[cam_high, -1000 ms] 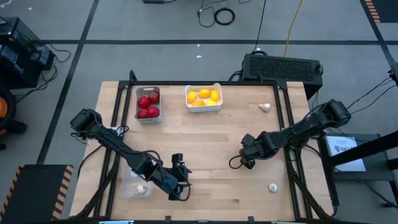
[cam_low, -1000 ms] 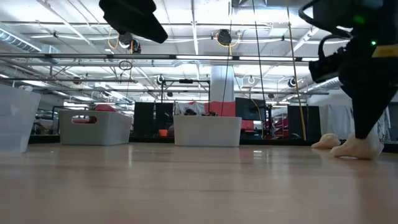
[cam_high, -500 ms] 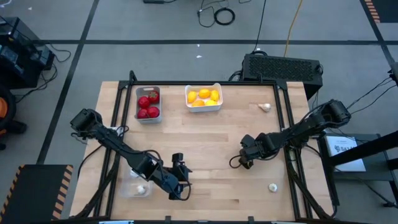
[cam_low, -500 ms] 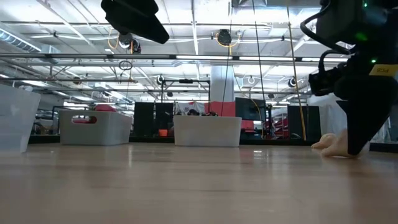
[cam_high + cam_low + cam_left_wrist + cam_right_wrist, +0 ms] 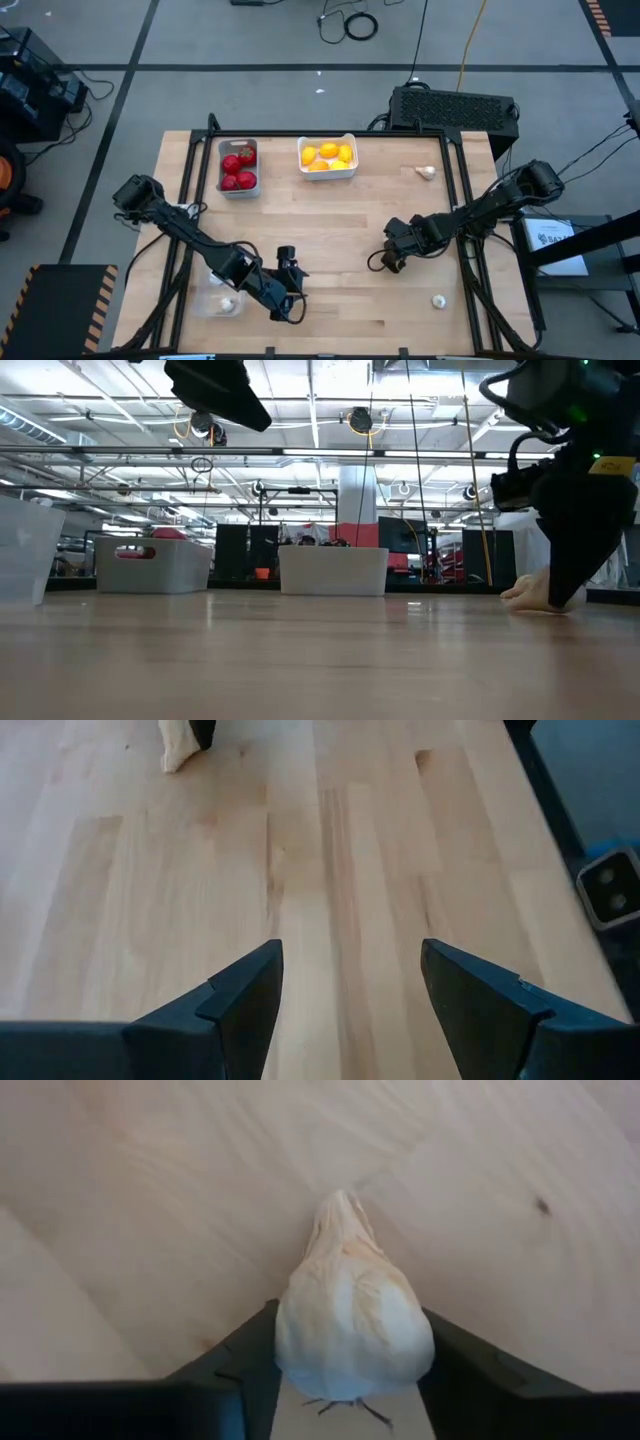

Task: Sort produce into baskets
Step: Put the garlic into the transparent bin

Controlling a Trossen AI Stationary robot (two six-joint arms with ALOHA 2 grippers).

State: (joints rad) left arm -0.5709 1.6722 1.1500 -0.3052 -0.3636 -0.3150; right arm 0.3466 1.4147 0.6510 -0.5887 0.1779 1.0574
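My right gripper stands at the table's middle right, shut on a white garlic bulb. The bulb also shows in the low view and far off in the left wrist view. My left gripper is open and empty above the near left of the table, beside the clear tray, which holds one garlic bulb. The grey tray holds red tomatoes. The white tray holds yellow lemons. My right gripper pinches the garlic bulb by its two rounded sides between its two fingers. The bulb's pointed tip points away from the wrist and its root end toward it. The fingers slant down at it. I cannot tell whether the bulb is clear of the table.
Two more garlic bulbs lie loose on the wood: one at the far right, one near the right front. The grey and white trays stand along the far edge. A dark box stands behind the table.
My right gripper has gone a little toward the table's left edge and down over the garlic bulb, so that in the low view its finger now covers part of the bulb. The bulb has shifted a little to the left too.
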